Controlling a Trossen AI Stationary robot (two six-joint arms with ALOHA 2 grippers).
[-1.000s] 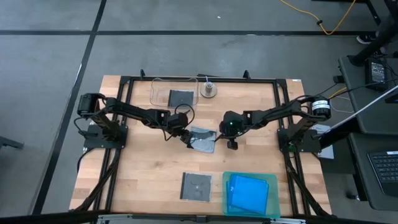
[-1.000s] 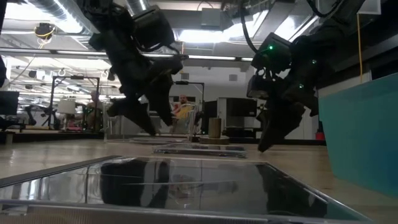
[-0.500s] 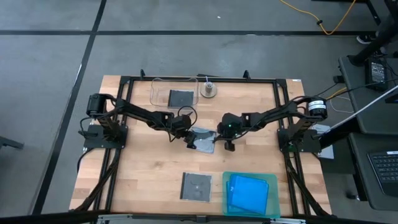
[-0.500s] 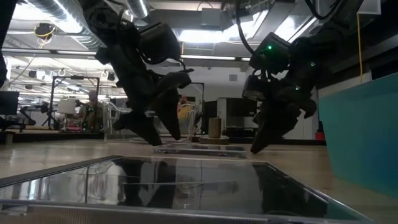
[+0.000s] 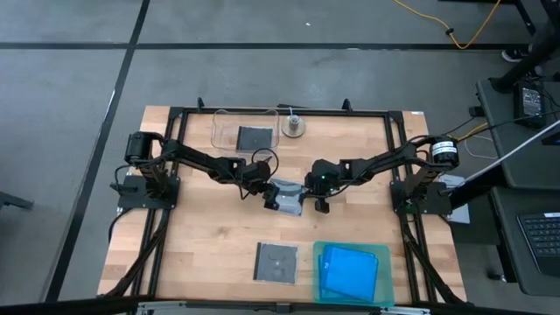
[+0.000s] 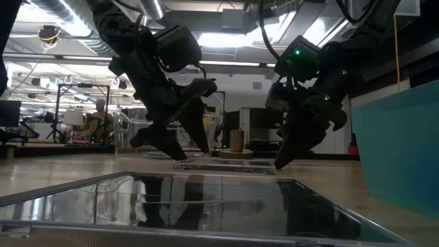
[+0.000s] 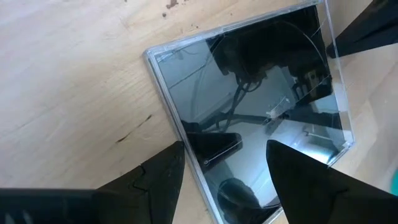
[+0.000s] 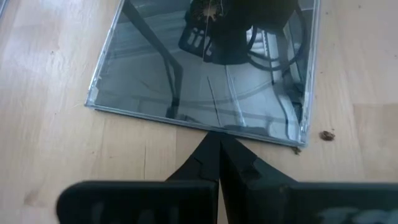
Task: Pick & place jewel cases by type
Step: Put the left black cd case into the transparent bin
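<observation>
High view: my left gripper [image 5: 273,200] has dropped over the grey-black square jewel case [image 5: 288,196] mid-surface, fingers apart straddling its edge; right gripper [image 5: 318,206], fingers together, has nudged in against the opposite edge. Pickup's imminent, I reckon.

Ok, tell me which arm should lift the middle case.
Left. The left gripper is open, its fingers astride the case's edge. The right gripper is shut, its tip merely at the opposite edge.

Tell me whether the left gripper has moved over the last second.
Yes. In the high view the left gripper has slid rightward, away from its base, onto the middle jewel case.
</observation>
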